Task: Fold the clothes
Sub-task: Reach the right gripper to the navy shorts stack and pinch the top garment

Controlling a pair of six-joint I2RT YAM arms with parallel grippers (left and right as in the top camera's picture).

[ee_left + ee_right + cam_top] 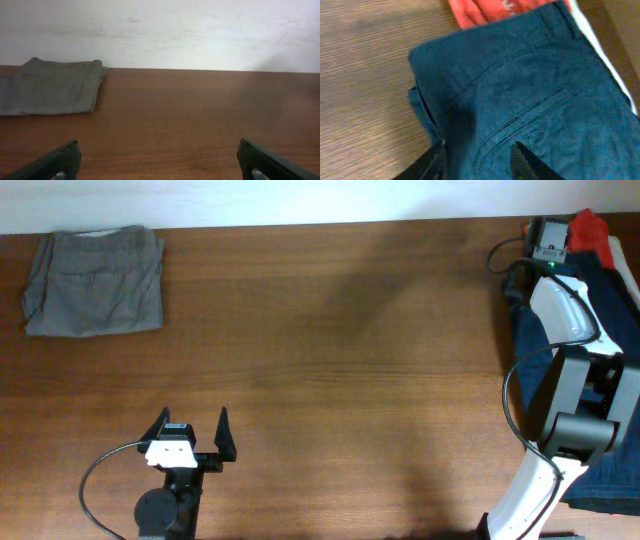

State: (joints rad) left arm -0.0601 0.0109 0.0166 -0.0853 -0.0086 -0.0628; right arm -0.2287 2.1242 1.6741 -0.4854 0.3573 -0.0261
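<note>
Folded grey shorts (95, 282) lie at the table's far left; they also show in the left wrist view (50, 87). Dark navy shorts (600, 290) lie on top of a pile at the right edge, back pocket up (520, 90). A red garment (590, 228) sticks out behind them (490, 10). My right gripper (550, 245) hangs low over the navy shorts' left edge, its fingers (480, 160) apart with nothing between them. My left gripper (190, 430) is open and empty near the front edge (160, 160), well short of the grey shorts.
More blue fabric (610, 480) lies under the right arm at the right edge. A white strip (600, 45) runs along the far side of the navy shorts. The wooden table (350, 360) runs to a white wall (175, 30).
</note>
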